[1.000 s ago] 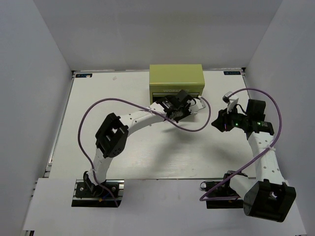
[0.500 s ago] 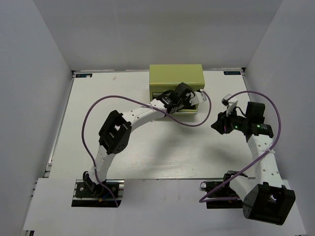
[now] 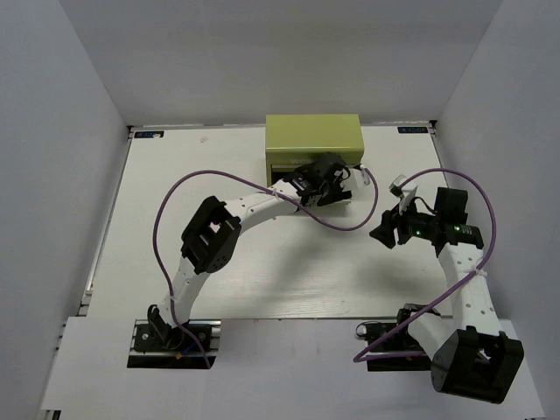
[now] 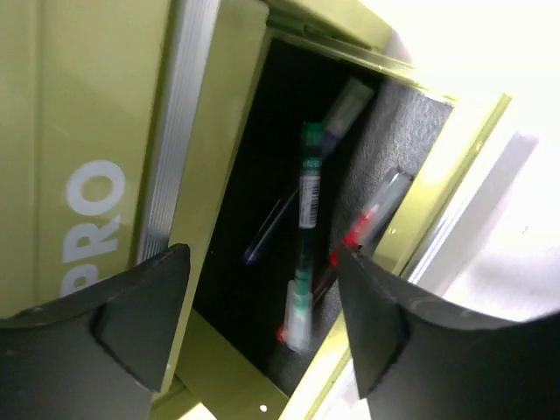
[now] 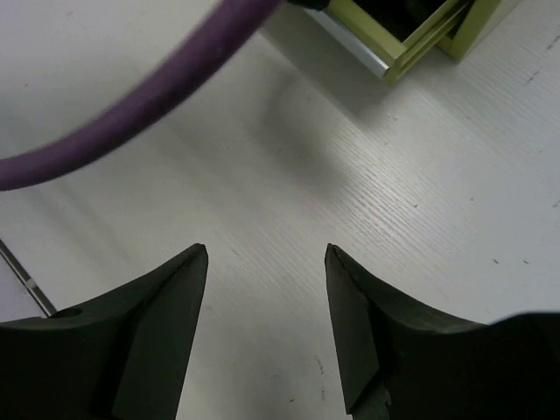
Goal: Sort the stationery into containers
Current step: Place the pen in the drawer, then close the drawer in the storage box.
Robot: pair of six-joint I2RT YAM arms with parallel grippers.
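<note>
The olive-green chest (image 3: 313,137) stands at the back of the table with one front drawer (image 4: 435,179) pulled out. My left gripper (image 3: 327,178) hovers over that drawer, open (image 4: 261,255). Below its jaws a green marker (image 4: 303,249) with a pale grey end shows blurred inside the dark drawer, free of both fingers. Beside it lie a red pen (image 4: 374,214) and a dark thin pen (image 4: 268,236). My right gripper (image 3: 383,231) hangs open (image 5: 265,250) over bare table, right of the chest, with nothing in it.
The left arm's purple cable (image 3: 337,223) loops across the table between the two grippers and crosses the right wrist view (image 5: 131,114). The corner of the drawer (image 5: 411,35) shows at the top of that view. White walls enclose the table on three sides.
My left gripper has gone from shut to open over the drawer after moving closer to the chest. My right gripper has opened wider and drifted slightly toward the near edge.
</note>
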